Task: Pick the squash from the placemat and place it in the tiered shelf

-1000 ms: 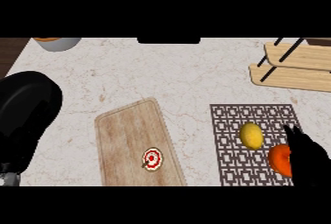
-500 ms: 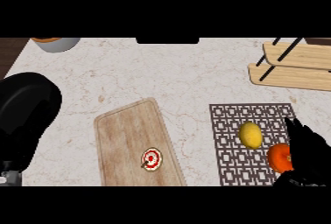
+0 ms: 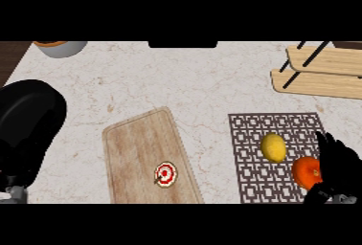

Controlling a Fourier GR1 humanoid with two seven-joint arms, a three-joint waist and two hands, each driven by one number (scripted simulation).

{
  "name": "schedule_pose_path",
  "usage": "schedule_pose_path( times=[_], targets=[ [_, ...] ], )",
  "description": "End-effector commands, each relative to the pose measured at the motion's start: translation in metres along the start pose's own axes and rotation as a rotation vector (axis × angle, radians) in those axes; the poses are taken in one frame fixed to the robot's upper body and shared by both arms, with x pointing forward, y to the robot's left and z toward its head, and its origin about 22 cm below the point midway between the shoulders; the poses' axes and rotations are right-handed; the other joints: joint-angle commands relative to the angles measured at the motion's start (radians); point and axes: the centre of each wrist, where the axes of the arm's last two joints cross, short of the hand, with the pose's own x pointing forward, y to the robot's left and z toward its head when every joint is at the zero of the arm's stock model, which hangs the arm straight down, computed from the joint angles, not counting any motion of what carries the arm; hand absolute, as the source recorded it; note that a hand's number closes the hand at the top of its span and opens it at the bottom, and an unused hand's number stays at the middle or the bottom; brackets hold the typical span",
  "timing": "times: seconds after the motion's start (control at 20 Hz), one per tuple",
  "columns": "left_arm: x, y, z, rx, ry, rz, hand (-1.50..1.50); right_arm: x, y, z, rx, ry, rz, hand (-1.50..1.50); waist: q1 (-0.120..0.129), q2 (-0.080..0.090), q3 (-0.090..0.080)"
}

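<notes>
The yellow lemon (image 3: 274,147) lies on the dark patterned placemat (image 3: 247,134), right of the middle. Just to its lower right sits the round orange squash (image 3: 304,171). My right hand (image 3: 337,165) comes in at the placemat's right edge with its fingers straight. It rests against the orange squash and hides that fruit's right side, and it stands clear of the lemon. The wooden tiered shelf (image 3: 325,72) stands at the far right. My left hand (image 3: 28,129) rests open at the left edge.
A wooden cutting board (image 3: 141,148) lies left of the placemat and carries a small red-and-white round item (image 3: 164,173). A grey bowl (image 3: 62,47) stands at the far left corner. Bare marble counter (image 3: 184,81) lies between the placemat and the shelf.
My right hand has stayed about where it was at the placemat's right edge, next to the orange squash. The squash and the left hand have stayed where they were.
</notes>
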Motion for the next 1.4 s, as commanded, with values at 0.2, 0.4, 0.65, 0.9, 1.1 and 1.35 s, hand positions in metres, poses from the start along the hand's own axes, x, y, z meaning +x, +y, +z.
schedule_pose_path(
  times=[0.2,0.4,0.65,0.9,1.1,1.35],
  targets=[
    [-0.003,0.003,0.008,0.009,-0.011,-0.022,0.0,0.0,0.021,-0.019,-0.009,0.007,0.002,-1.5,0.001,0.0,0.0],
    [0.007,0.012,0.013,0.007,-0.007,-0.014,0.0,0.004,0.027,-0.023,0.039,0.004,-0.007,-1.5,0.003,0.0,0.0],
    [0.015,0.007,0.003,-0.001,-0.003,-0.004,0.0,0.002,0.034,-0.027,0.063,-0.01,-0.053,1.5,0.001,0.0,0.0],
    [0.01,-0.015,0.016,-0.002,-0.002,-0.001,0.0,-0.016,0.026,-0.038,0.025,-0.025,0.052,1.5,0.003,0.0,0.0],
    [0.02,-0.011,0.015,0.003,-0.015,-0.008,0.0,-0.006,0.044,-0.023,-0.058,-0.047,0.046,1.5,0.001,-0.001,0.0],
    [0.014,-0.011,-0.002,0.009,-0.016,0.013,0.0,-0.016,0.003,-0.028,-0.127,-0.3,0.021,1.5,-0.001,0.0,0.0]
  ],
)
